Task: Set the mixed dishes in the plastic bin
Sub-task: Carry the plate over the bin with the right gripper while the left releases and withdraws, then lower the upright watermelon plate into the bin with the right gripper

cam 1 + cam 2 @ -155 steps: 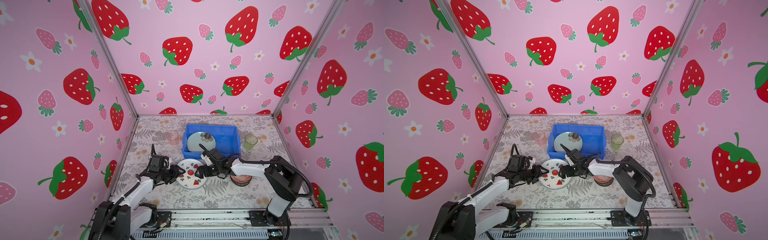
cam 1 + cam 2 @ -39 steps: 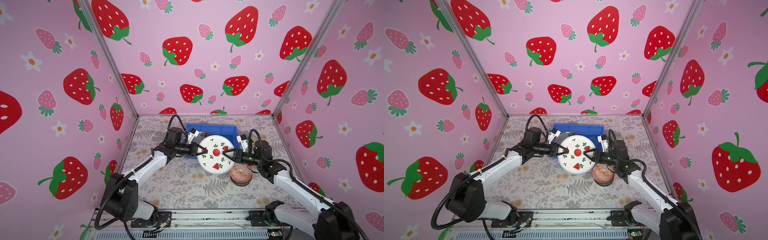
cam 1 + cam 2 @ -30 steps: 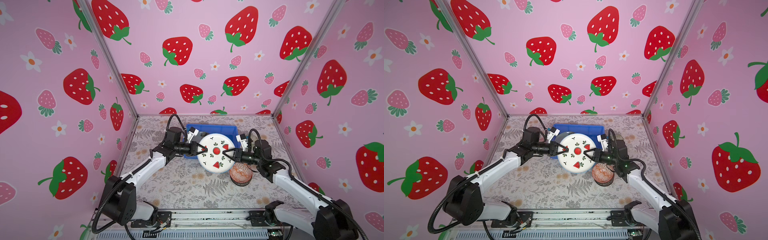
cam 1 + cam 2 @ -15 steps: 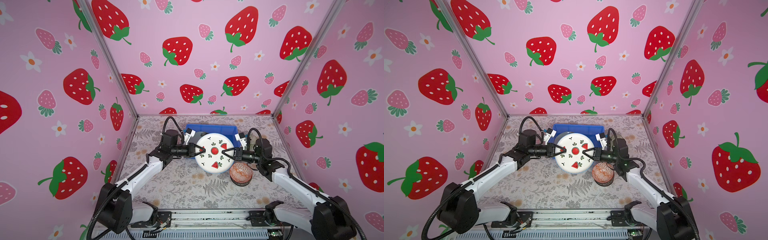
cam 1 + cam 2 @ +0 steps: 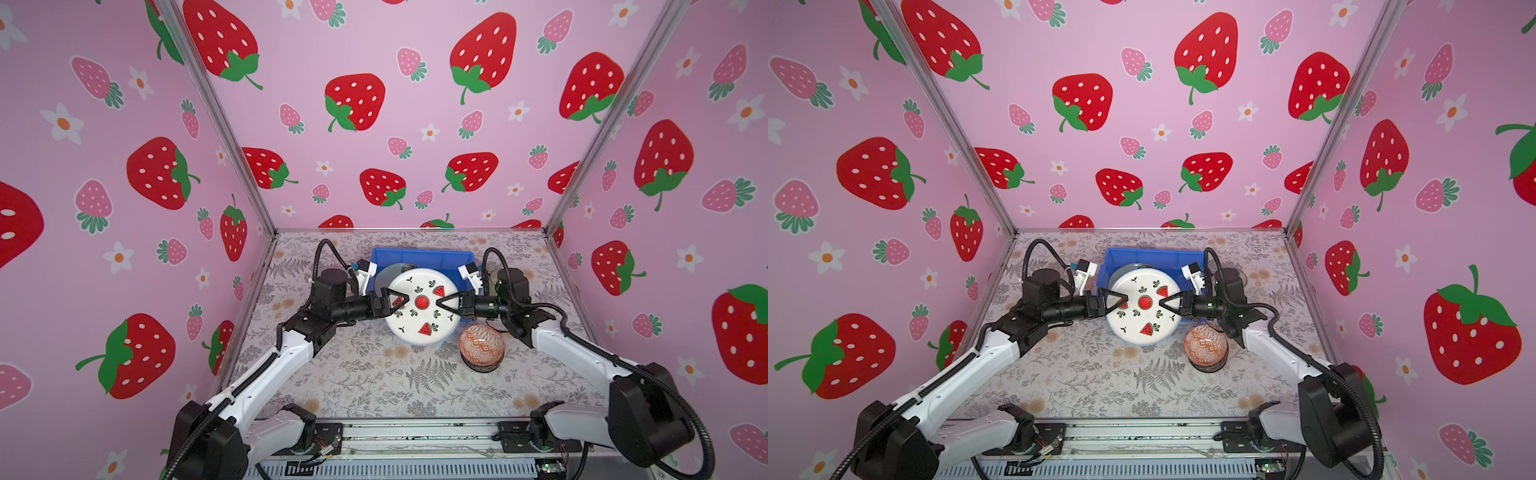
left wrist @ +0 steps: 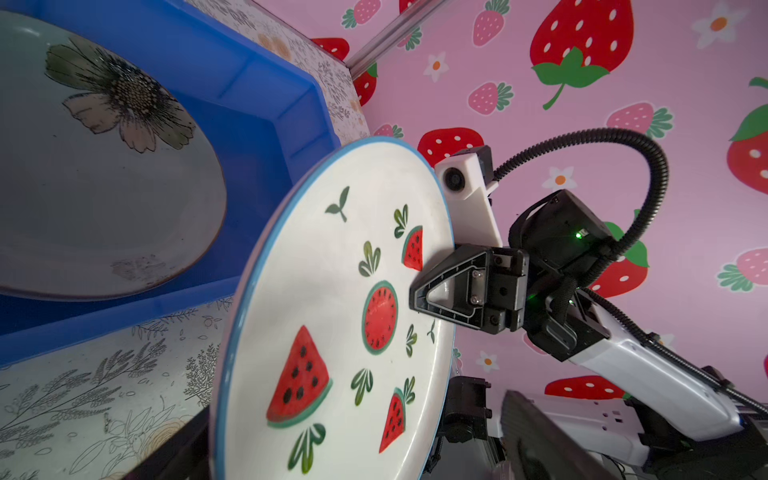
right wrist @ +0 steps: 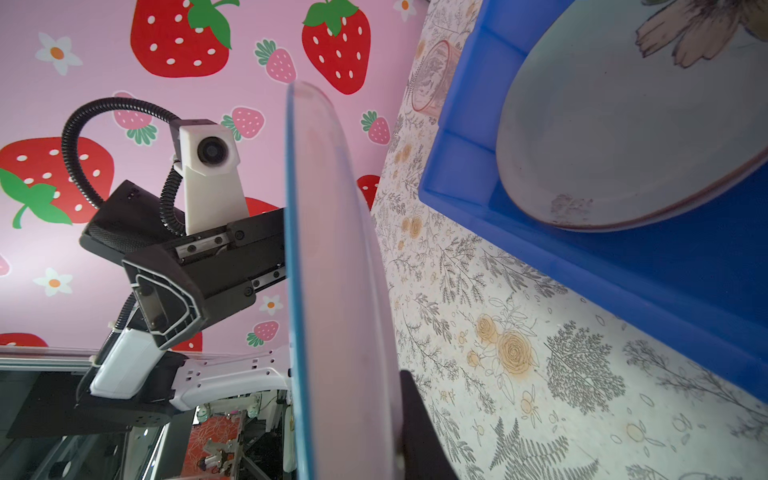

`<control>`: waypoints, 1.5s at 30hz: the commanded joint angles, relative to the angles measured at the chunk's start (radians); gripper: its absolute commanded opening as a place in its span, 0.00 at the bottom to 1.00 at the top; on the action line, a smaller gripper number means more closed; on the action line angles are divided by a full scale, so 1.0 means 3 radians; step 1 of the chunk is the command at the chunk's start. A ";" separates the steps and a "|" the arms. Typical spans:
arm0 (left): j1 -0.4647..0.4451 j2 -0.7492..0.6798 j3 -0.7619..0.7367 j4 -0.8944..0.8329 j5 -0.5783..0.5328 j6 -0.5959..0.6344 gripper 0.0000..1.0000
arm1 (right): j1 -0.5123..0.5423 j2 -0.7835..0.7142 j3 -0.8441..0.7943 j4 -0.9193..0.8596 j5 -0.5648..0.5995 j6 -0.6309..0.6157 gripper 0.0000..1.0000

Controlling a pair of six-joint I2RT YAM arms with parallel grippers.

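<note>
The watermelon plate hangs in the air between the two arms. It is face up and above the tabletop, with its far edge over the near wall of the blue bin.

The right gripper has it by the right rim. From the left wrist, one of its fingers lies flat on the painted face just beside the round watermelon. From the right wrist, the other finger presses the plate's underside, so the pair is clamped on the rim.

The left gripper sits at the opposite rim with its fingers spread apart. From the right wrist, its upper finger stands well clear of the plate's face. In the left wrist view the plate passes between two dark, blurred fingers, and I cannot tell whether either touches it.

Inside the bin the mint-green flower plate leans against a wall. An orange-red patterned bowl rests upside down on the tabletop, near the held plate's front right edge and apart from it. In both top views the plate covers the bin's near wall.
</note>
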 commanded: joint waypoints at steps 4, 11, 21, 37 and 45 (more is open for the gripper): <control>0.0133 -0.0541 -0.0141 -0.0409 -0.0327 0.0043 0.99 | -0.0133 0.0256 0.0530 -0.0177 0.0027 -0.0318 0.00; 0.0356 -0.1157 -0.0254 -0.0942 -0.0469 0.0079 0.99 | -0.0244 0.0664 0.0925 -0.0235 0.0082 -0.0377 0.00; 0.0463 -0.2028 -0.0362 -0.1731 -0.0783 0.0049 0.99 | -0.0270 0.1234 0.1408 -0.0223 0.0322 -0.0354 0.00; 0.0466 -0.2660 -0.0335 -0.2440 -0.1191 -0.0029 0.99 | -0.0220 0.1886 0.1847 -0.0036 0.0483 -0.0164 0.00; 0.0466 -0.2611 -0.0253 -0.2579 -0.1271 0.0067 0.99 | -0.0143 0.2077 0.1876 0.0084 0.0545 -0.0049 0.00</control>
